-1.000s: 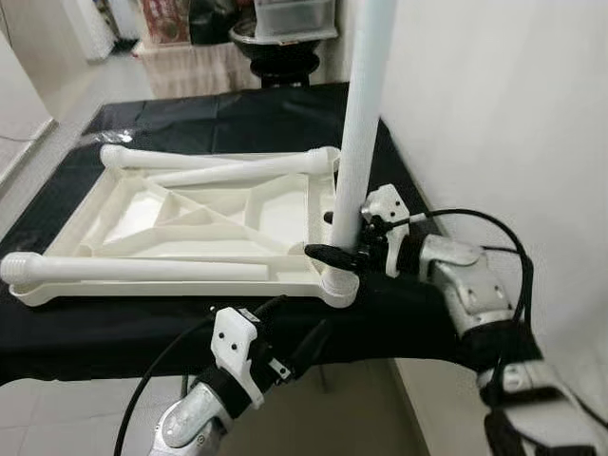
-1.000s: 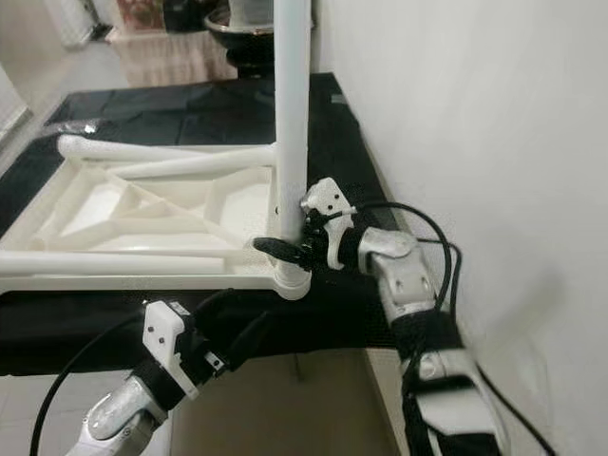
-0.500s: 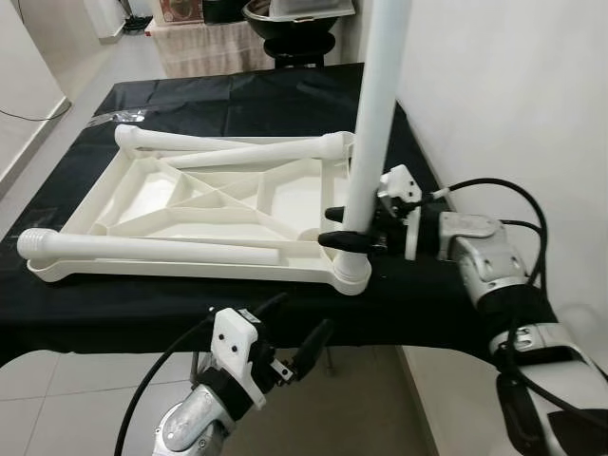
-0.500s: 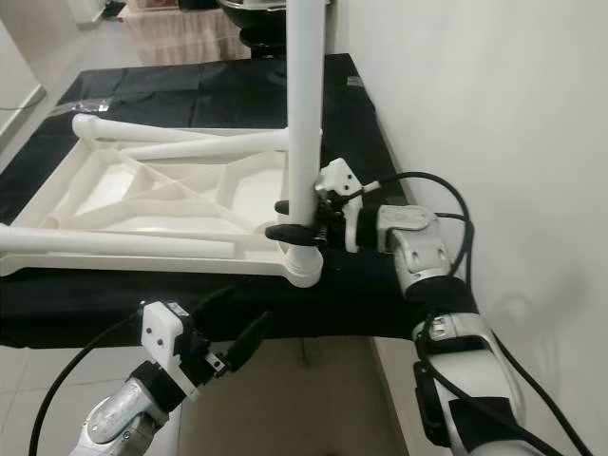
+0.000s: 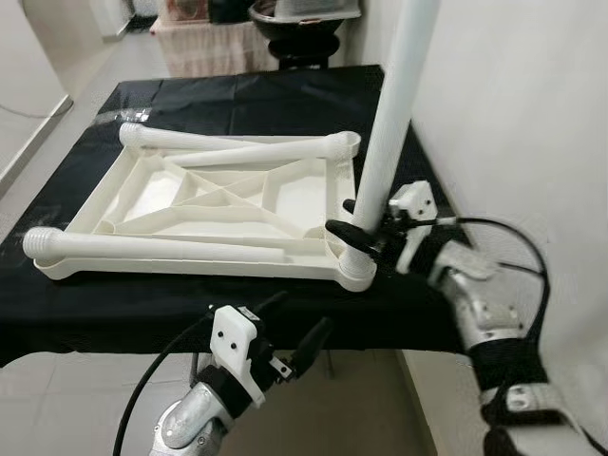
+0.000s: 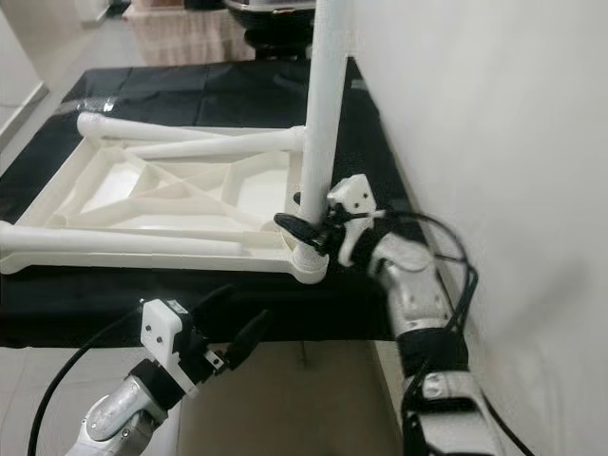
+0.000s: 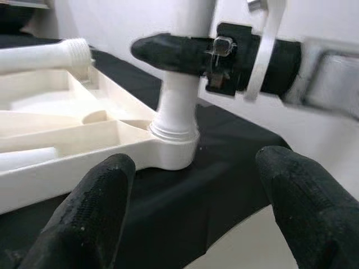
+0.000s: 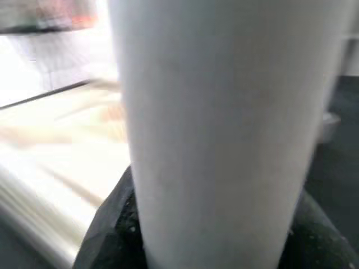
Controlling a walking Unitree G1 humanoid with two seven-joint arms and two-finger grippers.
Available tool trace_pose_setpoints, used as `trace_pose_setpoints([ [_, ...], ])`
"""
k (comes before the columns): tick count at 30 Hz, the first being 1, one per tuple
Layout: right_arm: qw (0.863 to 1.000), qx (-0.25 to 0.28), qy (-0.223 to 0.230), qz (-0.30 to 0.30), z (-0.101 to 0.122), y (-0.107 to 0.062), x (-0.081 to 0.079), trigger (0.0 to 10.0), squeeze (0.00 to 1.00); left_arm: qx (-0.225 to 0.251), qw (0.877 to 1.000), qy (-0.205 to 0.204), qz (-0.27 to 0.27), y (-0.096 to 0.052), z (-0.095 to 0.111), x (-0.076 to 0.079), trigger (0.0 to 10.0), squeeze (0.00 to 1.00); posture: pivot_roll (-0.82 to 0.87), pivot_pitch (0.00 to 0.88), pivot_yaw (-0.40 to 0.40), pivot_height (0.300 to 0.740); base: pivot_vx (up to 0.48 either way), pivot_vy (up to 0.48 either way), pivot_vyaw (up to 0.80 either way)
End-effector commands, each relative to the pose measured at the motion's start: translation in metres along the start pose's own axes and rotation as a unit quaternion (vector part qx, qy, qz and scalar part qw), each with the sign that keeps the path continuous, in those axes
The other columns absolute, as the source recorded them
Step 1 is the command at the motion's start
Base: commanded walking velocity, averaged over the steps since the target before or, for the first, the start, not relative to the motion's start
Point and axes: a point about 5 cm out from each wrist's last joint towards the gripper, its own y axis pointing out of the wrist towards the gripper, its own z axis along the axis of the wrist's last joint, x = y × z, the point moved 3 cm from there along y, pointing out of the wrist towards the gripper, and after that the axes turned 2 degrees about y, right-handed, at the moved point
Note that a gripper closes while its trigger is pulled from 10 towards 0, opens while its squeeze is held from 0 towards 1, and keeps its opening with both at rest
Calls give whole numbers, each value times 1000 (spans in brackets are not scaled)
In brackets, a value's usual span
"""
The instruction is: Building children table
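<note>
The right gripper (image 5: pixel 353 231) clamps a white plastic table leg (image 5: pixel 385 161), apparently seated, in the upturned white tabletop's (image 5: pixel 204 204) near-right socket. Three legs lie loose. The left gripper (image 5: pixel 296 332) waits, jaws wide.

Desk (image 5: pixel 237 100) covered in black cloth (image 5: pixel 142 309), set against white wall. On it: white plastic child-table top (image 5: pixel 204 204) lying upside down, ribbed underside up, near right front edge.

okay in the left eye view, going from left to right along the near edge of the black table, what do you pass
Lying table leg → upright table leg clamped in the right gripper → right arm → white wall.
</note>
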Motion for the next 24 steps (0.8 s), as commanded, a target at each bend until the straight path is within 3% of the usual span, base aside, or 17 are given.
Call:
trace_pose_setpoints([
  [1,995,-94,13,-32,-40,-11,-9,0,0,-10,1000,-3,-1,-2,-3,-2,10000,0,30,175,44,740,0,0,0],
  [3,995,-94,13,-32,-40,-11,-9,0,0,-10,1000,-3,-1,-2,-3,-2,10000,0,30,175,44,740,0,0,0],
  [5,997,-68,-9,20,-31,10,-38,0,0,-12,1000,0,-2,1,-5,-4,10000,0,39,153,44,740,0,0,0],
  [6,998,-55,-23,37,-23,21,-43,0,0,-12,1000,0,-2,2,-5,-5,10000,0,36,151,42,740,0,0,0],
  [9,997,-48,-29,46,-18,27,-46,0,0,-12,1000,1,-2,3,-6,-5,10000,0,36,151,42,740,0,0,0],
  [10,997,-36,-24,58,-11,33,-49,10000,0,-12,1000,1,-2,3,-6,-5,10000,0,41,147,35,740,0,0,0],
  [11,995,-23,-22,90,-4,38,-54,10000,706,-11,1000,2,0,4,-6,-6,10000,0,44,145,30,740,0,0,0],
  [12,995,-23,-22,90,-4,38,-54,10000,706,-11,1000,2,0,4,-6,-6,10000,0,44,145,30,740,0,0,0],
  [13,993,-15,-19,119,2,41,-57,10000,1000,-10,1000,3,2,4,-6,-6,10000,0,47,143,29,740,0,0,0],
  [15,984,3,2,176,15,43,-65,10000,1000,-10,1000,3,3,5,-6,-5,10000,0,50,142,28,740,0,0,0],
  [20,976,13,9,216,30,38,-73,10000,1000,-9,1000,3,2,5,-5,-5,10000,0,49,145,29,740,0,0,0],
  [21,967,14,-11,256,32,34,-74,10000,0,-9,1000,3,1,5,-5,-4,10000,0,54,147,31,740,0,0,0],
  [24,955,11,-34,293,33,30,-73,10000,0,-9,1000,2,1,4,-4,-4,10000,0,60,148,34,740,0,0,0],
])
